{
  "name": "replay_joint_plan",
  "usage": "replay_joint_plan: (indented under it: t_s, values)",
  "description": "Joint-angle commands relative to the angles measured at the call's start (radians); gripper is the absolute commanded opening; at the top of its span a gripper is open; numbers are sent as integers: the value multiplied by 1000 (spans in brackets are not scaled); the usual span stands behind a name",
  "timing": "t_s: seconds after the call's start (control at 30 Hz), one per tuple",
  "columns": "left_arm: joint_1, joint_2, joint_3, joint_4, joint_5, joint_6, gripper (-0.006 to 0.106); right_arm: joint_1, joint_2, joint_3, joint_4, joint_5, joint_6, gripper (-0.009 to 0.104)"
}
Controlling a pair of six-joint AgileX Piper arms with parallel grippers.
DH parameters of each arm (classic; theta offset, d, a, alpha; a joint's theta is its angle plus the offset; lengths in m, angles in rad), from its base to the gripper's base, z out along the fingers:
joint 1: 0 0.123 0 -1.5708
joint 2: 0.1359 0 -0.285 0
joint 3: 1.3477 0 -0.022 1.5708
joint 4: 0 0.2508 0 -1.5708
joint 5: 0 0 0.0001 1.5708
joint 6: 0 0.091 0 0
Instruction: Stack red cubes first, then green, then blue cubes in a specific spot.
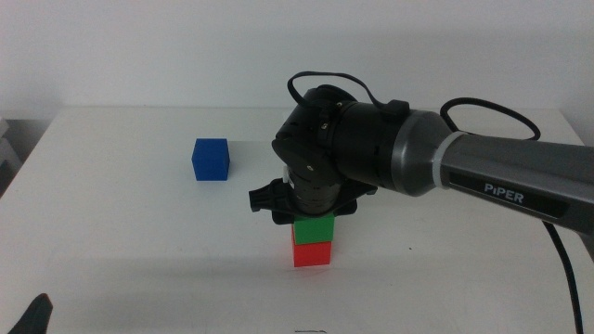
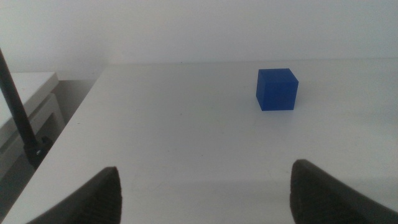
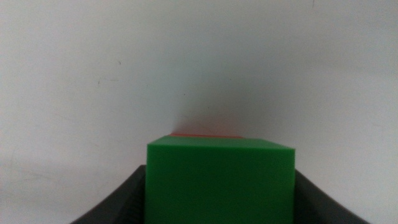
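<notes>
The green cube [image 1: 314, 229] sits squarely on the red cube [image 1: 312, 253] near the table's front middle. My right gripper [image 1: 312, 217] reaches down from the right, with its jaws against both sides of the green cube. In the right wrist view the green cube [image 3: 221, 180] fills the space between the jaws of the right gripper [image 3: 221, 208], and a thin strip of the red cube [image 3: 205, 134] shows behind it. The blue cube [image 1: 211, 159] stands alone to the back left and also shows in the left wrist view [image 2: 277, 89]. My left gripper [image 2: 205, 193] is open and empty, waiting at the front left corner [image 1: 37, 314].
The white table [image 1: 139, 241] ends at a white wall behind. In the left wrist view, a lower white surface [image 2: 25, 106] lies beyond the table's left edge, crossed by a thin dark rod [image 2: 22, 121]. The right arm's cable [image 1: 566, 269] hangs at the far right.
</notes>
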Motion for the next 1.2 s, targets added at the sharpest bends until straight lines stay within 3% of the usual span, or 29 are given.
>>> replay_joint_plan:
  t_s: [0.0, 0.2, 0.27, 0.3, 0.53, 0.67, 0.83, 0.97, 1.17]
  values:
    - [-3, -21, -3, -11, -83, -1, 91, -5, -49, -23, -37, -21, -1, -1]
    - [-3, -21, -3, -11, -83, -1, 91, -5, -47, -23, -34, -18, 2, -1]
    - [-3, -21, -3, -11, -83, -1, 91, -5, -47, -23, -34, -15, 4, 5]
    - [-3, -21, -3, -11, -83, -1, 91, -5, -43, -23, -34, -15, 5, 56]
    - [-3, -21, -3, -11, -83, -1, 91, -9, -79, -23, -43, -35, 6, 88]
    - [-3, -21, -3, -11, -83, -1, 91, -16, -210, 3, -52, -12, 5, 92]
    - [-3, -21, -3, -11, -83, -1, 91, -71, -495, 268, -21, -95, -117, 92]
    - [-3, -21, -3, -11, -83, -1, 91, -103, -766, 499, 51, -220, -306, 91]
    - [-3, -21, -3, -11, -83, -1, 91, -162, -1106, 679, 217, -190, -672, 91]
